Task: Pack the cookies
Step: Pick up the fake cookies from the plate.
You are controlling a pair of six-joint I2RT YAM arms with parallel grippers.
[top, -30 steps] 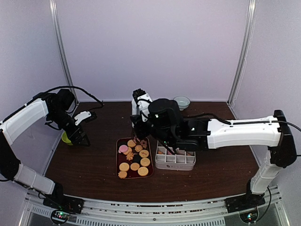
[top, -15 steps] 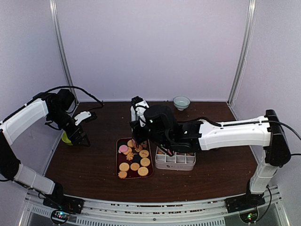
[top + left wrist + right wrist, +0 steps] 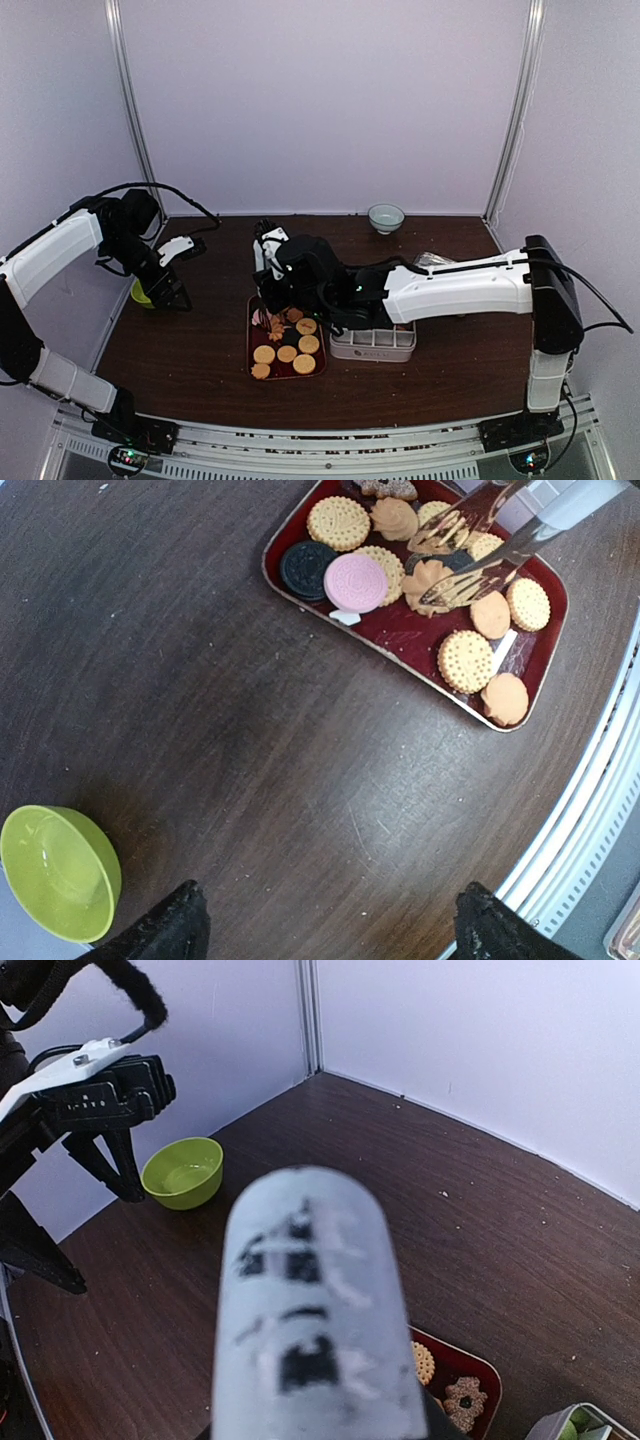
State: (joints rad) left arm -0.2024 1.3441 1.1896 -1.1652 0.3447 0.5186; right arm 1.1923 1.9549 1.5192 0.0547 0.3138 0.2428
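The red tray [image 3: 395, 632] lies toward the near edge of the table, and the cookies [image 3: 466, 660] are on it: round golden ones at its near end, then flower-shaped ones, a pink one and a dark one toward its far end. The white divided box [image 3: 372, 345] they are meant for stands just beside the tray, on the right arm's side.

The step in hand looks like picking one cookie with the metal tongs [image 3: 470, 578]. Their two blades stand apart over the middle of the tray, about a flower-shaped cookie [image 3: 425, 578]. Whether they touch it cannot be told.

To do this well, the blades should come down either side of that one cookie and clear of its neighbours, which lie touching it. The squeeze should be gentle, since such a biscuit will probably crack or skid on the tray's smooth floor. It should then be lifted straight up before swinging across to the box.

The right gripper [image 3: 270, 270] hangs over the far end of the tray and appears clamped on the tongs' handle. Its own camera shows a blurred grey shape up close.

The left gripper [image 3: 330, 930] waits well to the left of the tray, its fingers wide apart and holding nothing, near a green bowl [image 3: 58, 870].
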